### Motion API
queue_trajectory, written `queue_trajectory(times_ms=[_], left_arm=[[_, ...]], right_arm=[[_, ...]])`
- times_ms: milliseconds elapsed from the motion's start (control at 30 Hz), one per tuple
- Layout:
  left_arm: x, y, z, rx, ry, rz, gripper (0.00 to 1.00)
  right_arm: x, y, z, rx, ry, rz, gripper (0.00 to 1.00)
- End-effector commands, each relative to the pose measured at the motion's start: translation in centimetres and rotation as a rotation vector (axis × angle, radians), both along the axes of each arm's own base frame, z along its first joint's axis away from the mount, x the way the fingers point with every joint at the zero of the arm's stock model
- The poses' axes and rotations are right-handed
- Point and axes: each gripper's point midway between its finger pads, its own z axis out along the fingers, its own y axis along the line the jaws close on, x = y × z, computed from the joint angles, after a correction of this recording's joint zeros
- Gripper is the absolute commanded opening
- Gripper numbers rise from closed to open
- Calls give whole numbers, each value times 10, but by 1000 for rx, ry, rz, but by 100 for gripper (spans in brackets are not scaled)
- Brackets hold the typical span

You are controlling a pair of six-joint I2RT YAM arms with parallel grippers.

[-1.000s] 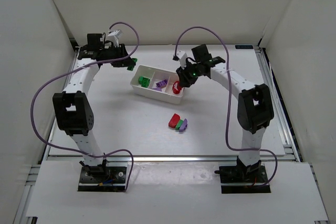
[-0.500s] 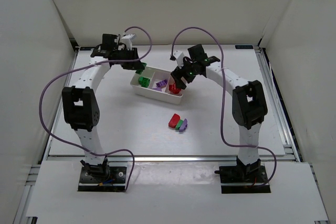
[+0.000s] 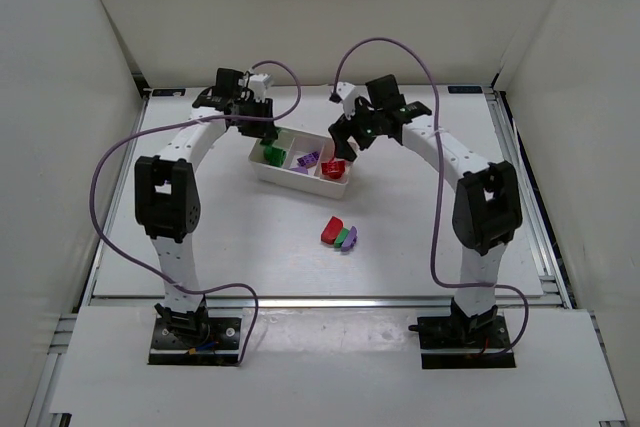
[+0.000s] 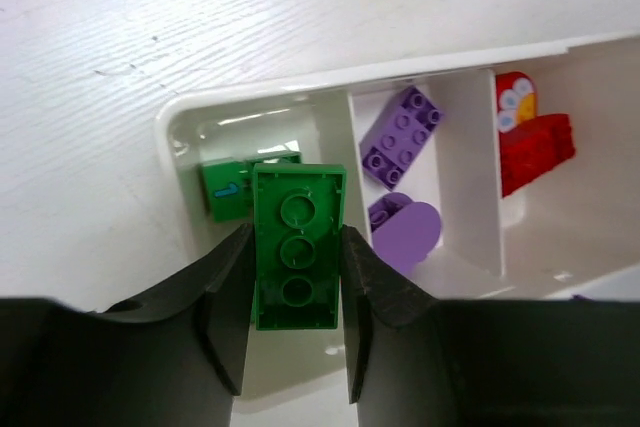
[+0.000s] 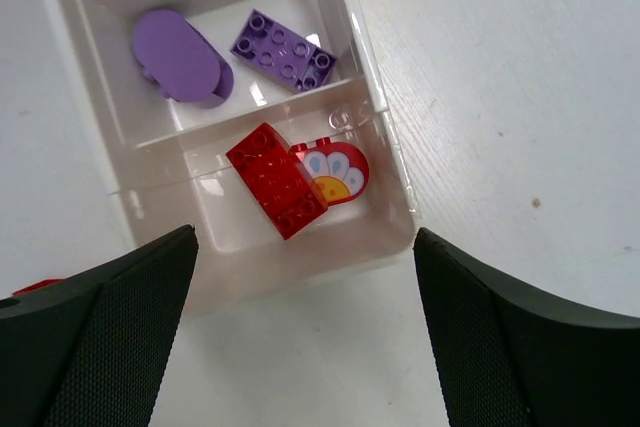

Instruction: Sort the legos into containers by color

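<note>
The white tray holds legos in three containers: green on the left, purple in the middle, red on the right. My left gripper hangs over the left container, starting to open around a green brick with another green brick below it. My right gripper stands open above the right container, nothing between its fingers. Under it lie a red brick and a red flower piece. Beside them lie a rounded purple piece and a purple brick.
Three loose legos lie together on the table in front of the tray: red, green and purple. White walls close in the table at the back and on both sides.
My right gripper opened, let the red brick fall into the right container, and rose a little. My left arm swung right with the green brick to above the left container.
</note>
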Motion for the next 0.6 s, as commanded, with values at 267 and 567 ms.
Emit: queue_trajectory(times_ms=[267, 567], left_arm=[[7, -11, 32, -22, -69, -12, 75], [-51, -44, 154, -257, -309, -220, 77]], right_arm=[[-52, -7, 53, 97, -67, 146, 89], [-142, -34, 43, 145, 38, 366, 91]])
